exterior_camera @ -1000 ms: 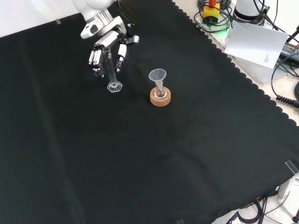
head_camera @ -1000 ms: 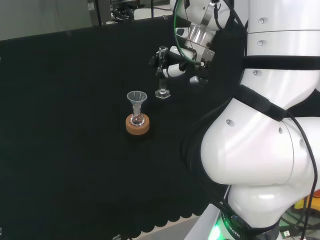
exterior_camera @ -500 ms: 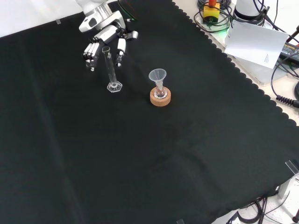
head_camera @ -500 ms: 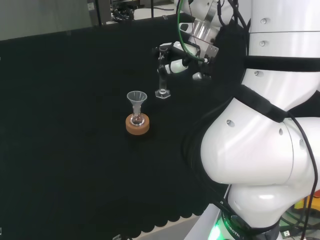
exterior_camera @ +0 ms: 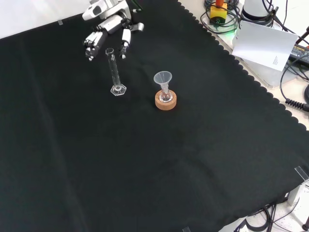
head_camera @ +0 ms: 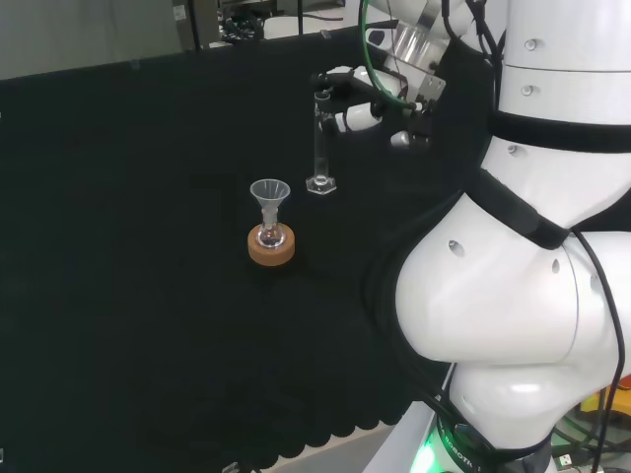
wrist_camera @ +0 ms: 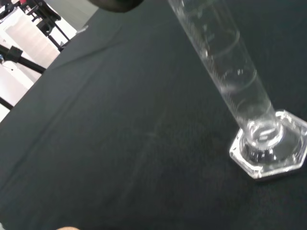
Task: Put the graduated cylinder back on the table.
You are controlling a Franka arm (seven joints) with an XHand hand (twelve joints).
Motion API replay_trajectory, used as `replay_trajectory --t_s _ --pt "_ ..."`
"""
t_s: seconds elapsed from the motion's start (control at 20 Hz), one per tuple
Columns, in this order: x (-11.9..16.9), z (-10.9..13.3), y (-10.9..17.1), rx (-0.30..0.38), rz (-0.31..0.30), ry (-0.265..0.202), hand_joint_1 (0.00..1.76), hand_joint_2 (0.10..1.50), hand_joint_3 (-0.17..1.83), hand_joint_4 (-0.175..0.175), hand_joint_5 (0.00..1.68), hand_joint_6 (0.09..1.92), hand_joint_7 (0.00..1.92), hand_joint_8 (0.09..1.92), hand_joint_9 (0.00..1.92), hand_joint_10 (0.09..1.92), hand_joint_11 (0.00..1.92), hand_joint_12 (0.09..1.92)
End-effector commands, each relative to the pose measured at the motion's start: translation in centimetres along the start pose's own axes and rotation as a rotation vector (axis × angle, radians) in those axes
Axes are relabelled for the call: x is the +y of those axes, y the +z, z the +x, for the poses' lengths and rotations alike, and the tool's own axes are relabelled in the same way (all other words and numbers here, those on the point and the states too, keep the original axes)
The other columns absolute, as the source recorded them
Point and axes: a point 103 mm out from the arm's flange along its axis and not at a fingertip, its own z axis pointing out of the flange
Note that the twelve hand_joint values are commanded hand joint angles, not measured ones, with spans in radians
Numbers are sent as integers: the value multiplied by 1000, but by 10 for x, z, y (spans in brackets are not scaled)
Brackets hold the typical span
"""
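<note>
A clear graduated cylinder (head_camera: 319, 148) (exterior_camera: 114, 72) stands upright on the black cloth on its six-sided foot (wrist_camera: 269, 152), free of any hold. The hand (head_camera: 367, 99) (exterior_camera: 107, 35) hovers beside and above its top rim, fingers relaxed and spread, touching nothing. In the front view the hand sits just beyond the cylinder's mouth. The wrist view looks down the cylinder's tube (wrist_camera: 225, 72) to its foot on the cloth.
A clear funnel (head_camera: 269, 195) (exterior_camera: 163, 79) sits in a small flask on a cork ring (head_camera: 270, 247) (exterior_camera: 165, 100), close to the cylinder. The arm's white links (head_camera: 532, 246) stand at the right of the head view. Paper and cables (exterior_camera: 264, 41) lie beyond the cloth's edge.
The hand has let go of the cylinder, spread its fingers and risen away from it. The cylinder stays standing where it was set.
</note>
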Motion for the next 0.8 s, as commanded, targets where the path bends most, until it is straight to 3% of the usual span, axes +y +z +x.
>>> replay_trajectory --t_s 0.05,0.4,0.8 --pt "-32 24 -46 -88 -80 48 768 928 -175 -49 334 87 0 650 508 87 55 1451" --pt "-75 72 -88 -179 -141 94 760 925 -175 -50 322 87 0 636 497 87 29 1448" --pt "-124 118 -108 -231 -201 142 758 928 -175 -52 317 87 7 644 523 87 34 1437"
